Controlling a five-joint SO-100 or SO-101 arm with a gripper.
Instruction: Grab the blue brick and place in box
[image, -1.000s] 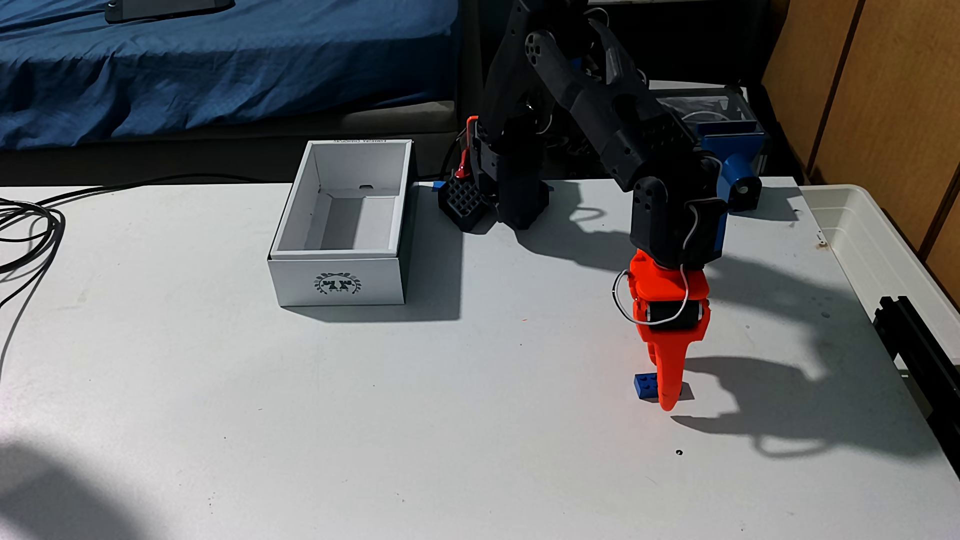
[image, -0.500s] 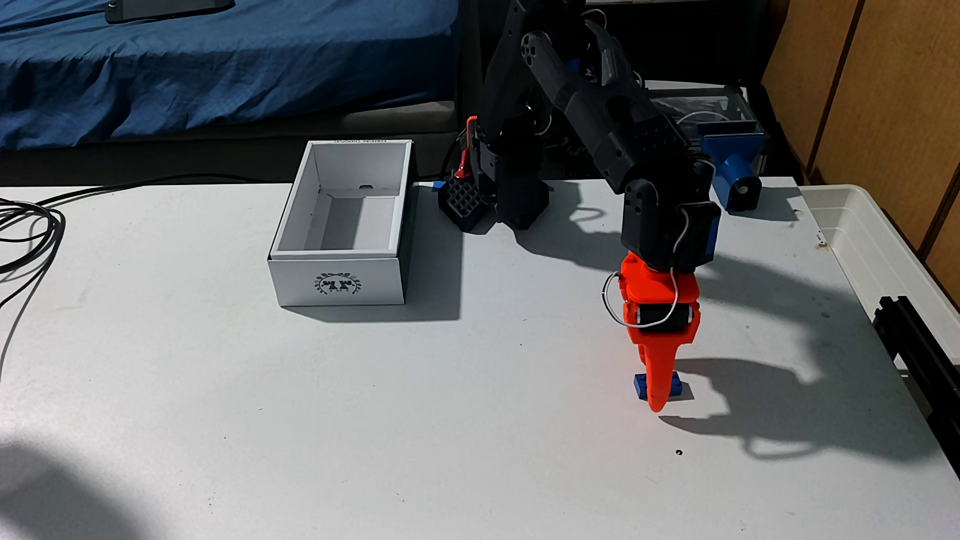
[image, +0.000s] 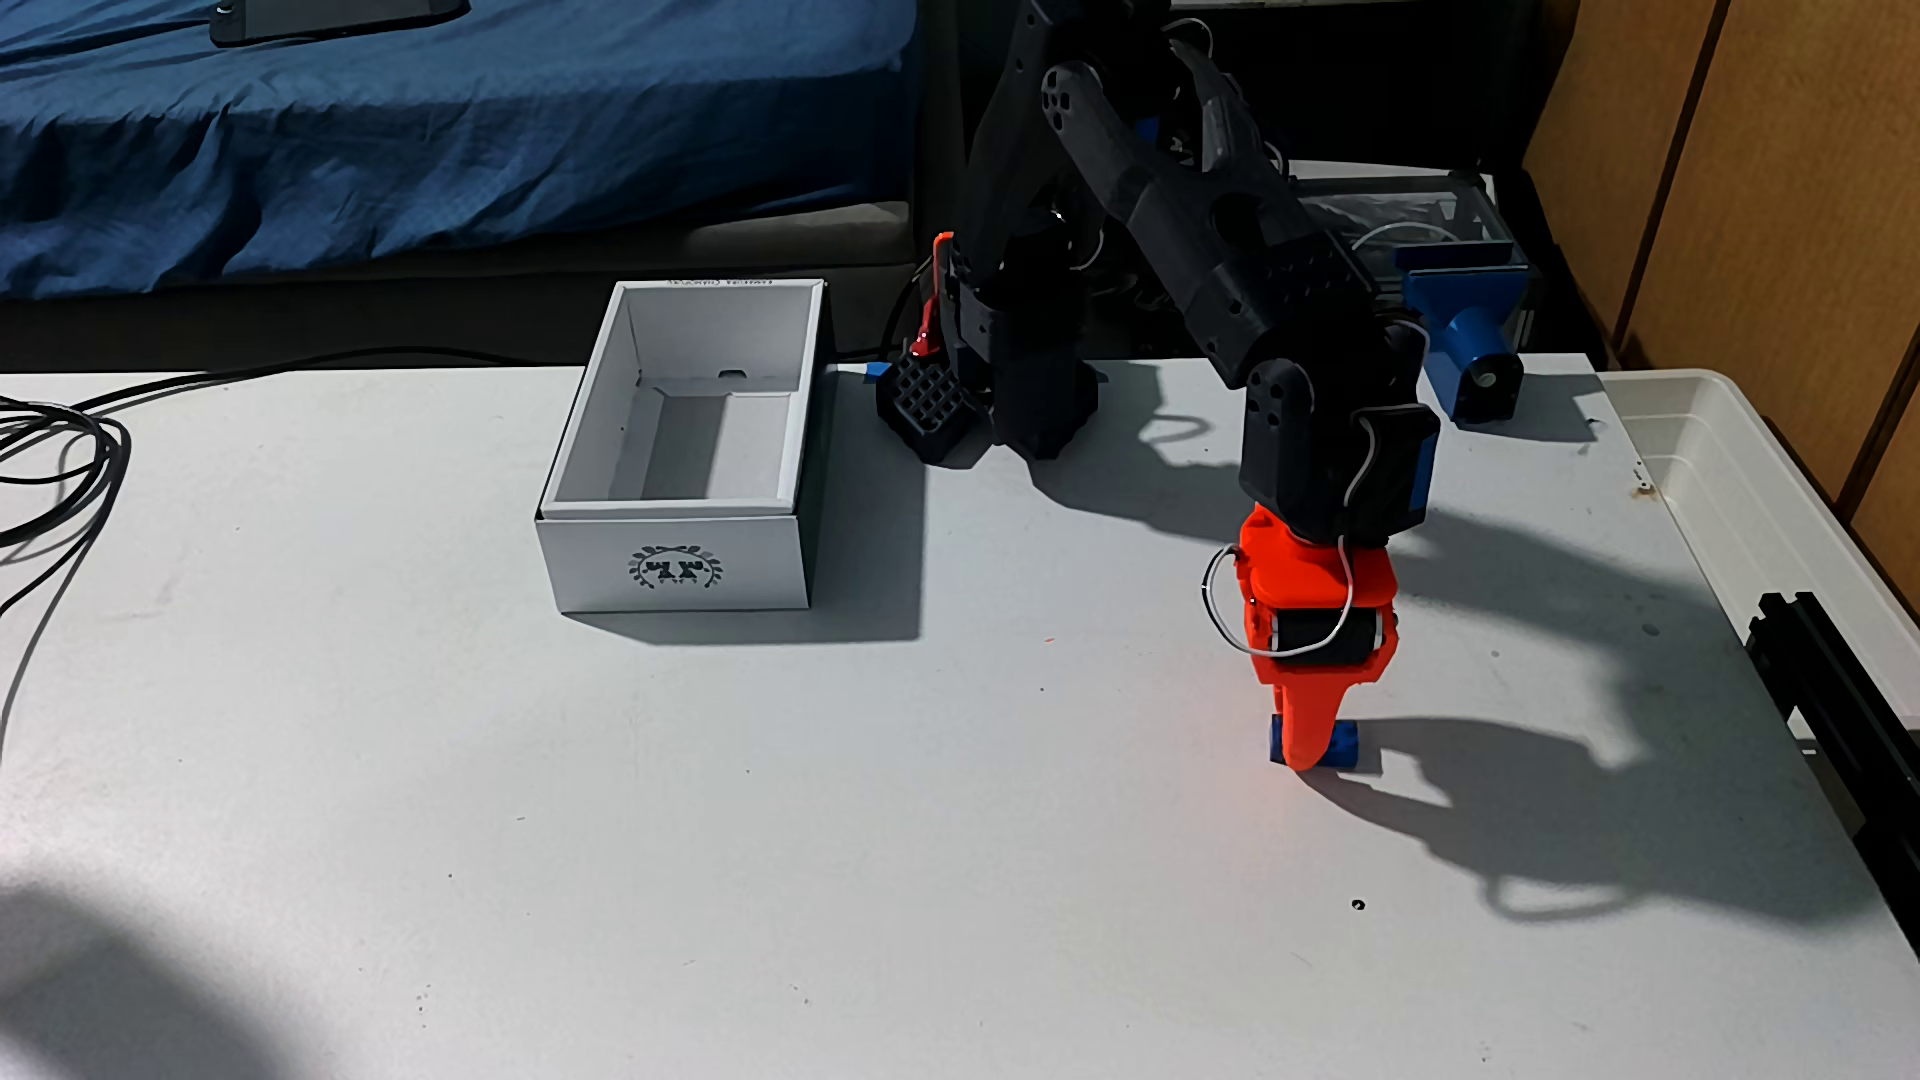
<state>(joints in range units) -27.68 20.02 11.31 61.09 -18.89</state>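
The small blue brick (image: 1345, 744) is at the right of the table in the fixed view, its two ends sticking out on either side of the orange finger. My orange gripper (image: 1307, 756) points straight down and is shut on the brick. The brick seems to rest on the table surface, with its shadow right beneath it. The finger hides the middle of the brick. The white box (image: 675, 566), open on top and bearing a dark wreath emblem on its front wall, stands far to the left of the gripper.
My black arm base (image: 1029, 400) stands at the table's back edge beside the box. A blue printed clamp part (image: 1465, 312) is at the back right. A translucent white tub (image: 1714, 467) and a black rail (image: 1829, 685) line the right edge. Cables (image: 52, 457) lie at the far left.
The gripper shifted a little left over the brick and has now closed on it.
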